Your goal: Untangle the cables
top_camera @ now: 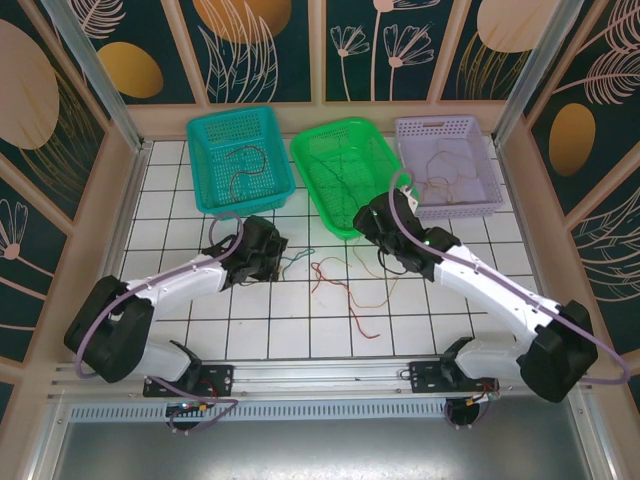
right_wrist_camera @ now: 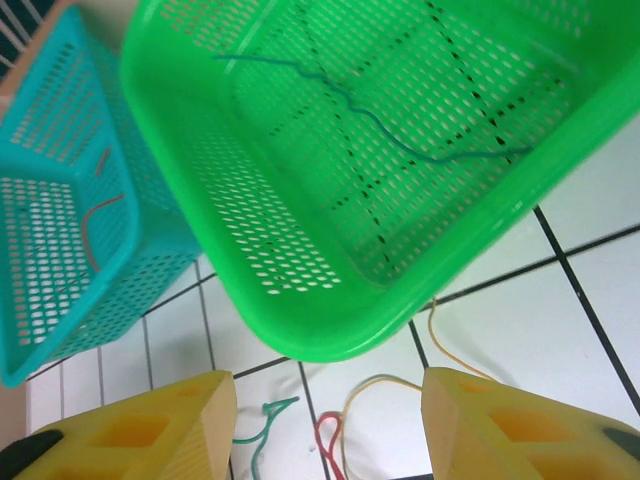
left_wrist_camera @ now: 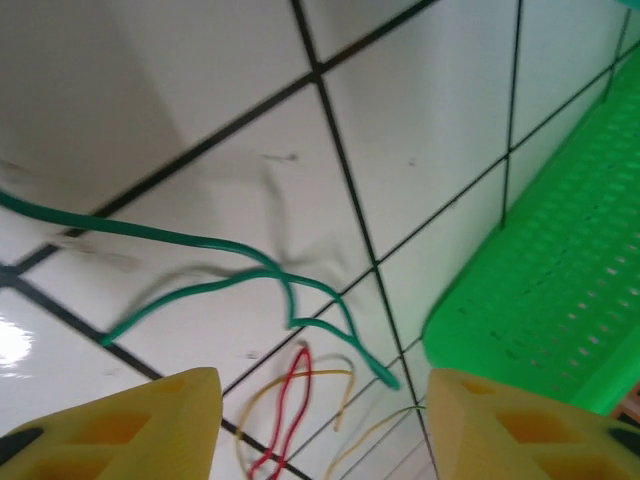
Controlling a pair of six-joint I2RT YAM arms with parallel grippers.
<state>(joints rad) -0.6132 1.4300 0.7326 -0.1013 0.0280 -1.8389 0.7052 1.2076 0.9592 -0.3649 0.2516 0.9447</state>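
As cables (top_camera: 345, 288) sprawl between them, left end effector (left_wrist_camera: 320, 380) parted, empty, right end effector (right_wrist_camera: 328, 376) likewise.

Cables (top_camera: 345, 290): thin loose wires lying on the white tiles, plus a few in baskets.
Green wire (left_wrist_camera: 200, 243) runs in open curves, its end just beside a narrow red loop (left_wrist_camera: 298, 385) and a tan-yellow arc (left_wrist_camera: 330, 372) (those two appear to cross). One wavy green strand (right_wrist_camera: 372, 117) lies in the green basket (right_wrist_camera: 300, 340), a reddish one (right_wrist_camera: 105, 205) in the teal basket (right_wrist_camera: 40, 330).
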